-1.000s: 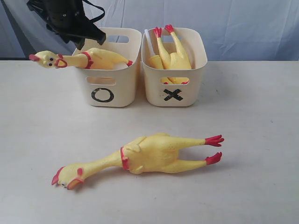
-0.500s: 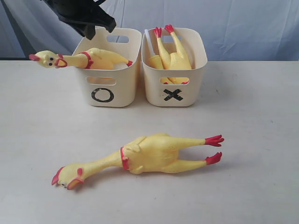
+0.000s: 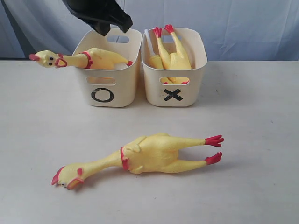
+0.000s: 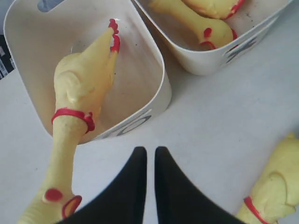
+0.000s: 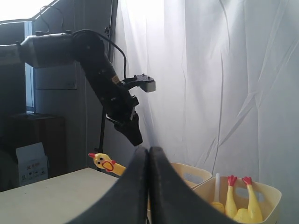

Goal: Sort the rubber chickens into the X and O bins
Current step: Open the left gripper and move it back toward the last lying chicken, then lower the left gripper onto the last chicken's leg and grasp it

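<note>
Lettering: black O on left bin (image 3: pixel 124 88), black X on right bin (image 3: pixel 154 91).

I see the fingers (image 4: pixel 133 182) of my left pincer (image 4: pixel 150 151) as smooth, matt black plastic. Just ahead of it, the O bin (image 4: pixel 161 91) and X bin (image 4: pixel 210 67) look satin cream plastic, and the chicken (image 4: pixel 81 79) is slightly glossy rubber. The table (image 4: pixel 210 126) beneath is matt.

Four rubber chickens (image 3: pixel 154 154), two bins (image 3: pixel 122 91)

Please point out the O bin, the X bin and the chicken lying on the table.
O bin (image 3: pixel 122 91): exterior view, front wall.
X bin (image 3: pixel 154 93): exterior view, front wall.
Chicken on the table (image 3: pixel 154 151): exterior view, body.
</note>
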### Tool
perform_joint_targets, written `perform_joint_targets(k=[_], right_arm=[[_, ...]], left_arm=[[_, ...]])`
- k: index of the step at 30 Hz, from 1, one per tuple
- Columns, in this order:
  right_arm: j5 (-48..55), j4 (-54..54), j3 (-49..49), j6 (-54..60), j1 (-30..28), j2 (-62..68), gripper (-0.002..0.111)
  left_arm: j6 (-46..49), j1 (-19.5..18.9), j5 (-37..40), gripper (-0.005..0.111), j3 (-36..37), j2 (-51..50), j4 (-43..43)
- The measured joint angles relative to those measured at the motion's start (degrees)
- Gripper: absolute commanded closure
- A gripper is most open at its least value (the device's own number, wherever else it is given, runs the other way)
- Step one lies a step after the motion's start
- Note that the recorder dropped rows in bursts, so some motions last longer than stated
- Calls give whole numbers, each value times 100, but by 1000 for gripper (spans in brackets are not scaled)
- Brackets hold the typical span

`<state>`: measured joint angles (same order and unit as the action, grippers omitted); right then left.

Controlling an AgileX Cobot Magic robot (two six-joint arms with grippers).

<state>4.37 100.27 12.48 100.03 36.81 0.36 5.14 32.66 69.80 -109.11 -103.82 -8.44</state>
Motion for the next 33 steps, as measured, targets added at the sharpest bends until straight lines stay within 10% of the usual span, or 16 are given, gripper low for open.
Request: perform_joint_targets(k=[20, 33], right_arm=[[-10, 0, 0, 0, 0, 0, 109], [-10, 0, 0, 0, 0, 0, 109]], left_arm=[[0, 870, -385, 100, 2692, 1737, -170], [878, 892, -1966, 100, 5243, 2220, 41]])
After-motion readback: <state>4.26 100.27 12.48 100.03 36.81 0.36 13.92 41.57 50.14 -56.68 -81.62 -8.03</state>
